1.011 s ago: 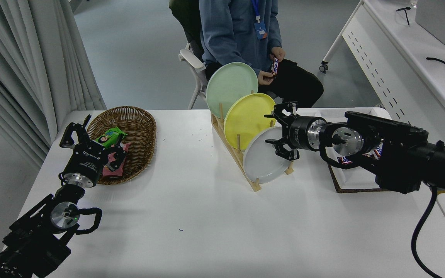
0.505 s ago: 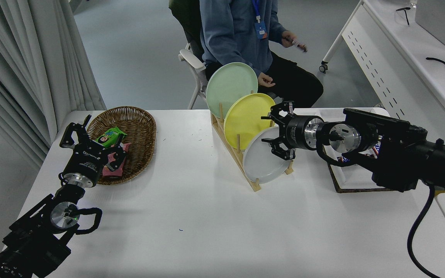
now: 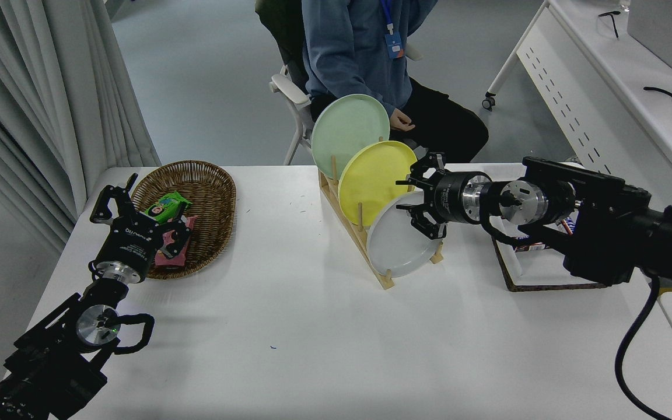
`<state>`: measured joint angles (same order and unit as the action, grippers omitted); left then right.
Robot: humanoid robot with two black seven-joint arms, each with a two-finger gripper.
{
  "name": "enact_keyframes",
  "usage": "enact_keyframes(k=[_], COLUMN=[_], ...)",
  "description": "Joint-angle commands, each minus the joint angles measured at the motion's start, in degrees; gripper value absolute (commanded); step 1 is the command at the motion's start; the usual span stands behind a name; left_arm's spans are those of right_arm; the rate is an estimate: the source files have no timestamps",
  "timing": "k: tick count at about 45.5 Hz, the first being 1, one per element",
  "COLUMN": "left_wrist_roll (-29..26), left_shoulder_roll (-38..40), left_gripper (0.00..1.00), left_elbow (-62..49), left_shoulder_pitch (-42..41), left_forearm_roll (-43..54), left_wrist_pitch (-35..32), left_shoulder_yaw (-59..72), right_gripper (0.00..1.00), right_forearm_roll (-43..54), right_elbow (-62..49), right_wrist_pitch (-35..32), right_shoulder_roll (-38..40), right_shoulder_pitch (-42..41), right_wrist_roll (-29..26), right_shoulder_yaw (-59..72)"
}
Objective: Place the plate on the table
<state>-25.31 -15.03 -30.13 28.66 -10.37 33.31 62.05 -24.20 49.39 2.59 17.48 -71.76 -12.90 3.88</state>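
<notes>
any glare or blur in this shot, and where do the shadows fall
Head view: sharp throughout, no motion blur on the right gripper; soft sheen on the grey-white plate, no harsh glare; faint diffuse shadows on the table beside the rack and under the parked left gripper at lower left.

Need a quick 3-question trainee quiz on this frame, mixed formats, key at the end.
1. True or false: the pale grey plate lies flat on the table.
2. Which plate stands nearest the right gripper? A) mint-green plate B) yellow plate C) pale grey plate
3. Fill in: the left gripper is parked beside the wicker ____.

Key:
1. False; it stands on edge in the wooden rack.
2. C; the open jaws are at its upper right rim.
3. basket
</notes>
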Motion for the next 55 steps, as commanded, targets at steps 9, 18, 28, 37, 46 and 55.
enact_keyframes(k=[9,18,28,37,46,55], left_wrist_roll=[0.0,0.0,0.0,0.0,0.0,0.0], left_shoulder_roll=[0.0,0.0,0.0,0.0,0.0,0.0], left_gripper=[1.00,1.00,1.00,1.00,1.00,1.00], left_elbow=[0.1,0.1,0.1,0.1,0.0,0.0], left_shoulder_pitch=[0.0,0.0,0.0,0.0,0.0,0.0], left_forearm_roll=[0.0,0.0,0.0,0.0,0.0,0.0], left_wrist_pitch=[0.0,0.0,0.0,0.0,0.0,0.0], left_shoulder_yaw=[0.0,0.0,0.0,-0.1,0.0,0.0], right_gripper=[0.38,0.36,0.36,0.34,0.33,0.25], right_forearm_roll=[4.6,6.0,6.4,7.5,7.6,7.5], right_elbow=[-0.4,-0.6,-0.7,-2.1,-2.7,-2.8], right_wrist_pitch=[0.6,0.6,0.7,0.7,0.8,0.7], right_shoulder_roll=[0.6,0.7,0.7,0.7,0.5,0.4], right_shoulder_pitch=[-1.8,-2.0,-1.8,-1.7,-1.7,-1.6], right_wrist_roll=[-1.3,-2.0,-2.0,-2.0,-2.0,-2.0], right_shoulder_yaw=[0.9,0.9,1.0,1.0,1.0,1.0])
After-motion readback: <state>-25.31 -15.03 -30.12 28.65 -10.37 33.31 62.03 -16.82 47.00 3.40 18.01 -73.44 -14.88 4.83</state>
